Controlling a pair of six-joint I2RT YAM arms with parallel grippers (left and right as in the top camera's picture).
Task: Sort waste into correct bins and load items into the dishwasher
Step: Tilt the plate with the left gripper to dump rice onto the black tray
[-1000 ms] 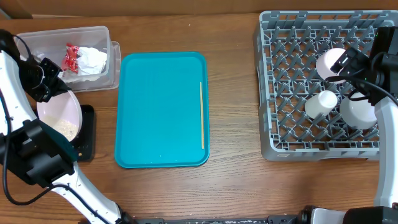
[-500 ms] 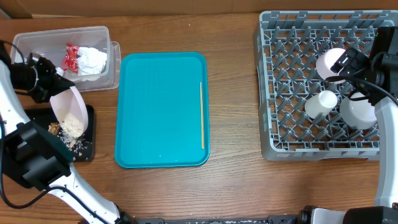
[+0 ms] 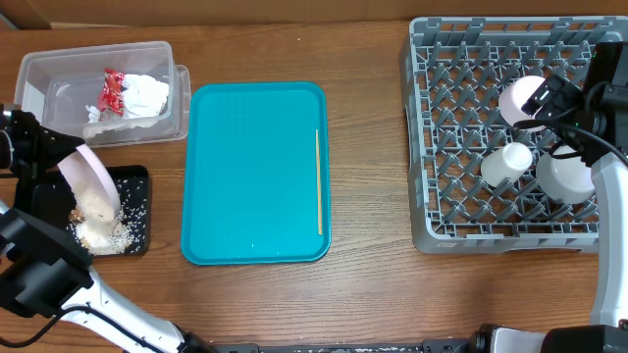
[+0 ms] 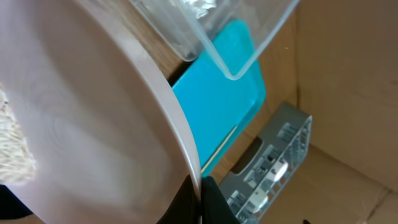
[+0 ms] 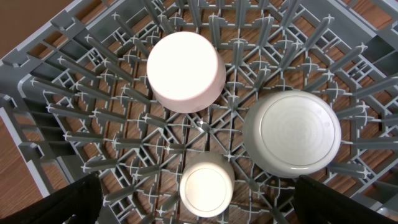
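Left jaws: clamped on the rim of the pink bowl (image 3: 90, 181), which is tipped over the black bin (image 3: 135, 186) at the counter's left, scraps (image 3: 98, 224) dumping in.
Right jaws: spread wide, empty, above the rack (image 3: 461, 238).
Done: wrapper (image 3: 113, 90) in the clear bin (image 3: 39, 74); three dishes racked.
Left for you: rack that bowl, sort the stick (image 3: 318, 181) on the teal tray (image 3: 250, 167).
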